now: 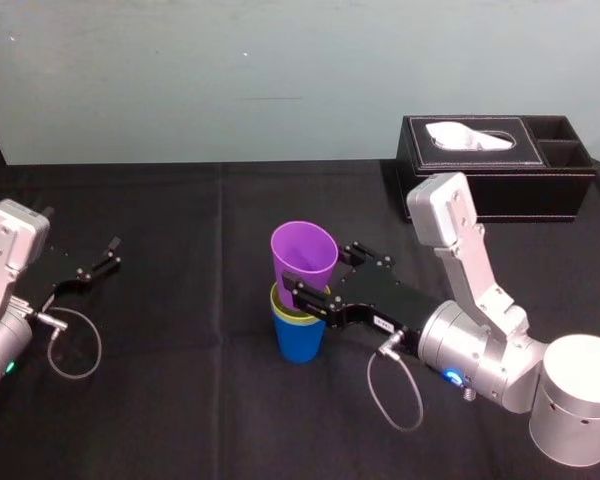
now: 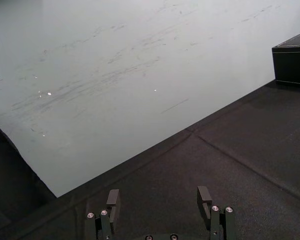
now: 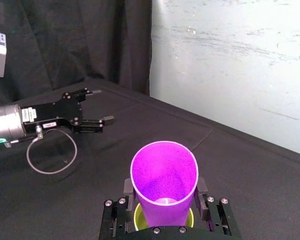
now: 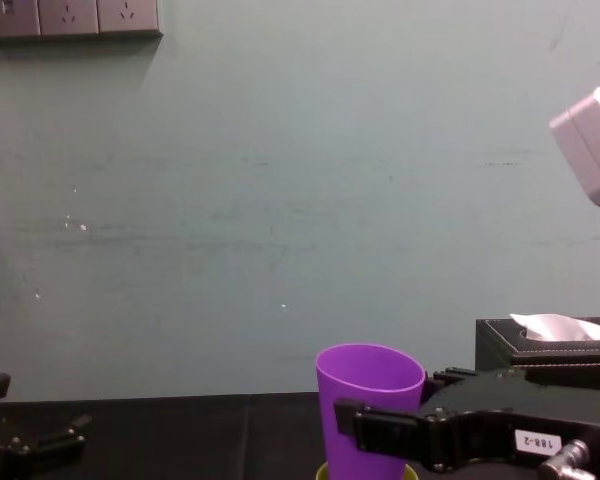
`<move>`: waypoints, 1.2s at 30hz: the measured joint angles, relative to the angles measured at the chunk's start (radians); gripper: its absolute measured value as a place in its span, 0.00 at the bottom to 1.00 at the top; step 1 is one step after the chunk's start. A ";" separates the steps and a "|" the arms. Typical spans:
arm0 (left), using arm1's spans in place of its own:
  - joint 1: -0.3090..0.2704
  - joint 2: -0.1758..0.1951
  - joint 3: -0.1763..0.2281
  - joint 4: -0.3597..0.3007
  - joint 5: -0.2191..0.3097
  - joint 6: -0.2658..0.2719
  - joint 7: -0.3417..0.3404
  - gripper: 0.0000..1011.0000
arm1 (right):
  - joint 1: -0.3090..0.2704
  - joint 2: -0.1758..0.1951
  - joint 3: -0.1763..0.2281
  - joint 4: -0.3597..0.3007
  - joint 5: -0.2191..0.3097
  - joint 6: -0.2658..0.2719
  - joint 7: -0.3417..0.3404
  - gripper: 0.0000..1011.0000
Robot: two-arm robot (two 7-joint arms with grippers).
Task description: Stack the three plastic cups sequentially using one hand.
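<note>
Purple round plastic cup (image 1: 304,255) stands near the middle of the black-clothed worktop (image 1: 180,400). Its base is inside the yellow-green plastic cup (image 1: 279,306), which is nested in the blue plastic cup (image 1: 300,342). The right black gripper (image 1: 320,272) reaches in from the worktop's right side, its jaws pinching the purple cup's wall. The left black gripper (image 1: 108,255) hangs near the left edge, jaws spread.
</note>
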 joint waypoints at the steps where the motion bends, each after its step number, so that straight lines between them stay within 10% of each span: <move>1: 0.000 0.000 0.000 0.000 0.000 0.000 0.000 1.00 | 0.000 0.000 0.000 0.002 -0.001 0.000 0.000 0.71; 36: 0.000 0.000 0.000 0.000 0.000 0.000 0.000 1.00 | 0.000 -0.012 -0.009 0.046 -0.020 -0.005 0.001 0.71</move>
